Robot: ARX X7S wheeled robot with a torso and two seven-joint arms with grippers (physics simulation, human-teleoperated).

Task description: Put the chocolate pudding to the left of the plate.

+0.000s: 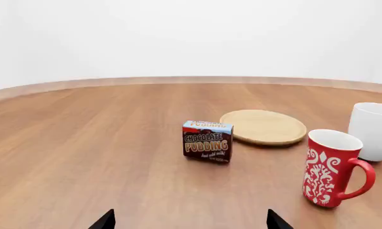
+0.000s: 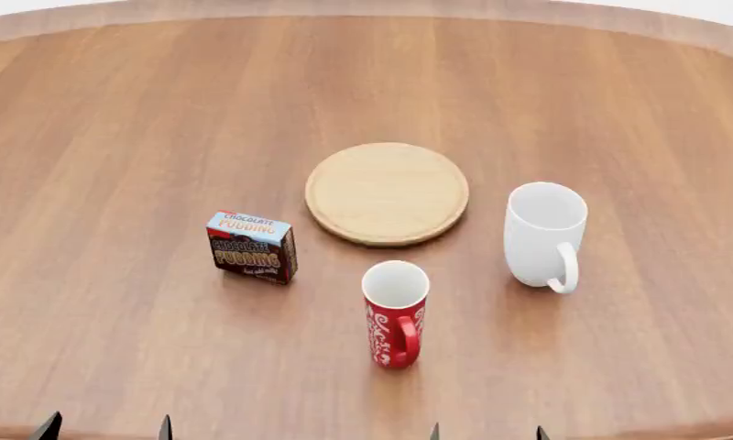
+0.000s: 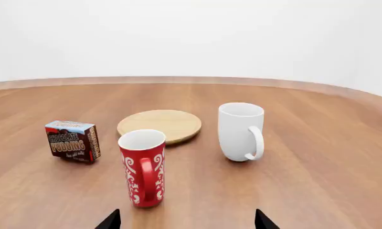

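i see the pudding (image 2: pixel 253 247) upright on the table (image 2: pixel 122 119), near the plate (image 2: pixel 387 192) on its left and nearer me, not touching. left gripper (image 2: pixel 107 428) and right gripper (image 2: pixel 486 432) both hold nothing, fingers spread wide.

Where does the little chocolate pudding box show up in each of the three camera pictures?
Head view: chocolate pudding left of centre, left and slightly nearer than the plate.
Left wrist view: near the picture's middle, plate just behind it.
Right wrist view: at the left side.
Shared landmark: the plate, always beside the box.
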